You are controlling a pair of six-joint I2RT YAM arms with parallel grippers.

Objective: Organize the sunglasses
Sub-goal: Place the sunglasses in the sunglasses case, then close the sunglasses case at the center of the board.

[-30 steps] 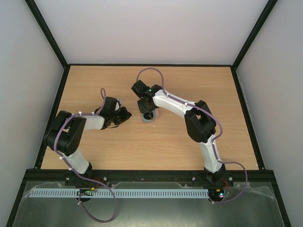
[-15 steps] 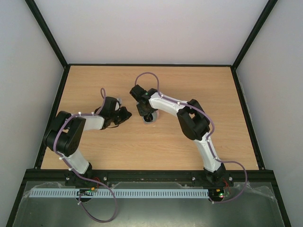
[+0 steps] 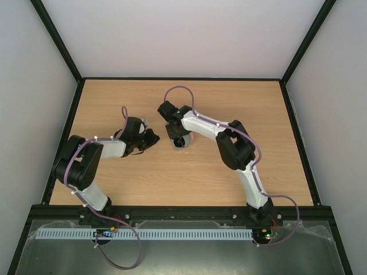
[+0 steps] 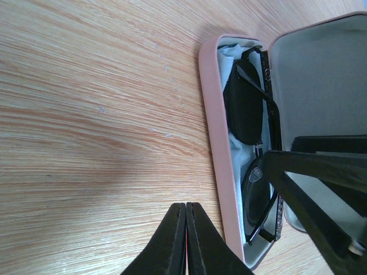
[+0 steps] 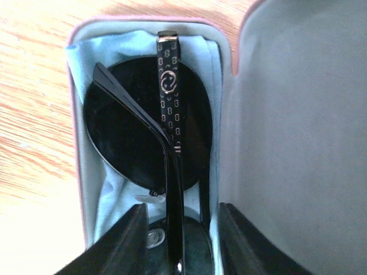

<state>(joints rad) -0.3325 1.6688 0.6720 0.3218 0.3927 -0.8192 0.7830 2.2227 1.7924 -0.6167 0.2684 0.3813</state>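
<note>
Sunglasses in the open case, lid not yet shut

Sunglasses with a thin dark wire frame and two dark rounded lenses [image 5: 146, 132] lie folded inside the pink oblong rounded case [image 4: 215, 143]. They rest on a light blue cloth [image 5: 109, 195] that lines the tray. One patterned temple arm crosses the upper lens and runs down the middle of the right wrist view. The case's grey-lined lid [image 5: 298, 114] stands open and fills the right side of that view.

Right gripper [image 5: 182, 211] hangs directly over the glasses. Its fingers are spread, one on each side of the temple arm at the bottom of the frame, and neither visibly pinches it. Nothing appears to be held.

Left gripper [image 4: 186, 207] has its fingers pressed together on nothing. It sits low over the light wooden table [image 4: 86, 114], just beside the case's long pink wall, at the bottom centre of the left wrist view.

Step in hand, as I judge it: placing the glasses in the case, at the point of letting go. Whether the frame is fully seated is hard to tell, since the lower lens is partly hidden by the fingers.

The next move calls for lifting the right gripper straight up, clear of the temple arm, so nothing snags. After that the lid needs folding over the tray, probably with the case braced so it does not slide.
</note>
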